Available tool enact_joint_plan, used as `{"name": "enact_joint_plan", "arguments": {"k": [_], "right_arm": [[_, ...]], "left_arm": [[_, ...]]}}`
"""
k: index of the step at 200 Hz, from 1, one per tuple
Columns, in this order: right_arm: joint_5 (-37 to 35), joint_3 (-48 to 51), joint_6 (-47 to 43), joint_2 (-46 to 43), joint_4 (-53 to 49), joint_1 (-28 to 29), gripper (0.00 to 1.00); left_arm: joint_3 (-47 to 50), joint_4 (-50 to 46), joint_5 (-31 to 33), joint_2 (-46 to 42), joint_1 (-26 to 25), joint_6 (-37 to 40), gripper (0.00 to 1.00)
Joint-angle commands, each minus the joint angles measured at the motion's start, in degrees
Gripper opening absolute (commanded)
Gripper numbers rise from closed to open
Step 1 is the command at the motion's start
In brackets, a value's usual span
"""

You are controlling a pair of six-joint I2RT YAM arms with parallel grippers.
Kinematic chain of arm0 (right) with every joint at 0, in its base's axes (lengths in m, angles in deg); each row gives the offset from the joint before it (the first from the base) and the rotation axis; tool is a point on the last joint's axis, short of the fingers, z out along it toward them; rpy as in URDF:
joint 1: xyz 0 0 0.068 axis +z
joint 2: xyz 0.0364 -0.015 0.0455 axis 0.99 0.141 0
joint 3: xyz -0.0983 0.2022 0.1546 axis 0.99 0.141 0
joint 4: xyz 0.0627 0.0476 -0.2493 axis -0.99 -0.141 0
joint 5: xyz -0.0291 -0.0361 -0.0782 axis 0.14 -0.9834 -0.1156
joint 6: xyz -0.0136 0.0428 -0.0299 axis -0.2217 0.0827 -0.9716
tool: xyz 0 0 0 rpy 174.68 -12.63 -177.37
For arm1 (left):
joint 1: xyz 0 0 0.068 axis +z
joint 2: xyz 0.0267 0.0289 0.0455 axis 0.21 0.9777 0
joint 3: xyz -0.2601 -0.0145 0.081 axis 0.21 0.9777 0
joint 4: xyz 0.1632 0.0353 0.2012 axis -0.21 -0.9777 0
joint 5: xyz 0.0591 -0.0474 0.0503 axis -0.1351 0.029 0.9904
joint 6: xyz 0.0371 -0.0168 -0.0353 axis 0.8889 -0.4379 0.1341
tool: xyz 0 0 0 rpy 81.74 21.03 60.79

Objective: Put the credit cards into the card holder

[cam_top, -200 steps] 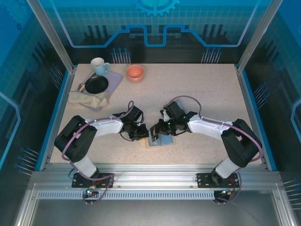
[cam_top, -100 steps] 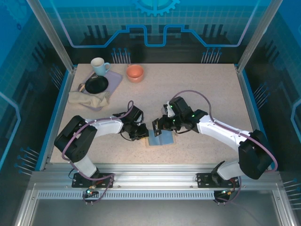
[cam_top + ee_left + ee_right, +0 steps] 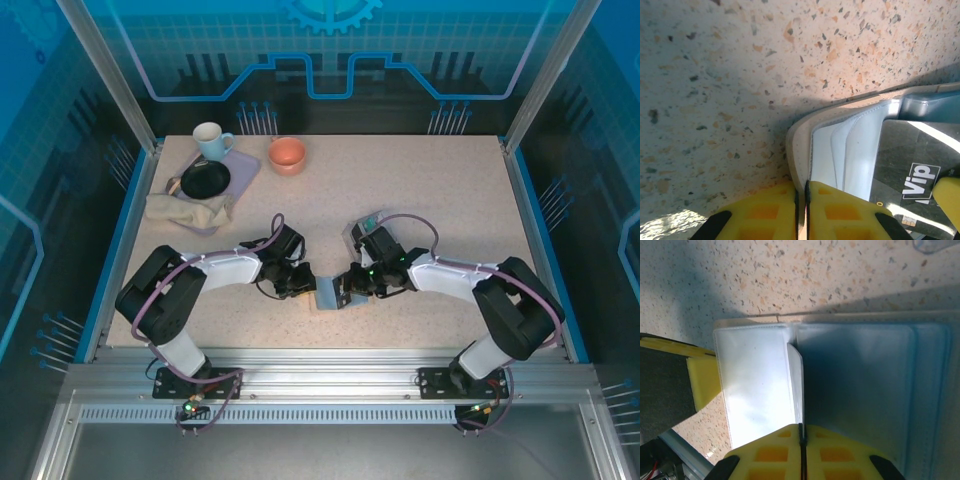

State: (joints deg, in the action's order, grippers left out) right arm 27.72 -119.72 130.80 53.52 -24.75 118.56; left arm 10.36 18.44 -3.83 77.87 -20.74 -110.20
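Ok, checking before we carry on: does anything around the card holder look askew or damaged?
Nothing looks damaged. The card holder lies open near the front edge of the table. The left gripper pinches its rim; the right gripper pinches a dark card, which is tilted up over the lining.

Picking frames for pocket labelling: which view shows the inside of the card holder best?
Right wrist: the card holder lies open, its clear pockets spread across the frame. Left wrist catches one corner, stacked pocket edges and a dark card marked Vip. Top external shows it small and partly covered.
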Motion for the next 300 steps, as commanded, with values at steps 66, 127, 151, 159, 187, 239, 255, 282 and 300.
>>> {"name": "enact_joint_plan", "arguments": {"k": [66,127,151,159,187,239,255,282,300], "right_arm": [[3.76,2.74,1.16,-1.44,3.47,-3.88,0.08],[5.66,4.11,2.46,1.37,7.42,-3.5,0.08],[4.8,4.31,2.61,2.85,7.79,-2.17,0.08],[4.93,4.31,2.57,3.45,7.98,-1.73,0.08],[5.0,4.72,3.51,5.18,9.49,-0.83,0.08],[5.28,4.44,4.89,5.79,10.74,0.47,0.08],[4.76,5.3,5.12,4.8,10.55,0.43,0.08],[5.69,5.93,6.18,4.89,12.46,0.98,0.1],[5.73,4.73,7.6,6.42,13.55,2.01,0.13]], "left_arm": [[0.55,-2.32,1.63,1.31,-0.32,1.38,0.12],[0.47,-2.18,1.5,1.46,-0.36,1.25,0.12],[0.51,-2.19,1.63,1.46,-0.34,1.1,0.12],[0.5,-2.03,1.48,1.55,-0.35,1.03,0.12],[0.41,-2.0,1.44,1.64,-0.36,0.99,0.12],[0.54,-1.84,1.62,1.38,-0.32,0.64,0.12],[0.69,-1.76,1.76,1.2,-0.31,0.45,0.12],[1.15,-1.14,1.64,1.28,-0.36,0.11,0.12],[1.33,-0.96,1.53,1.26,-0.36,-0.06,0.12]]}}
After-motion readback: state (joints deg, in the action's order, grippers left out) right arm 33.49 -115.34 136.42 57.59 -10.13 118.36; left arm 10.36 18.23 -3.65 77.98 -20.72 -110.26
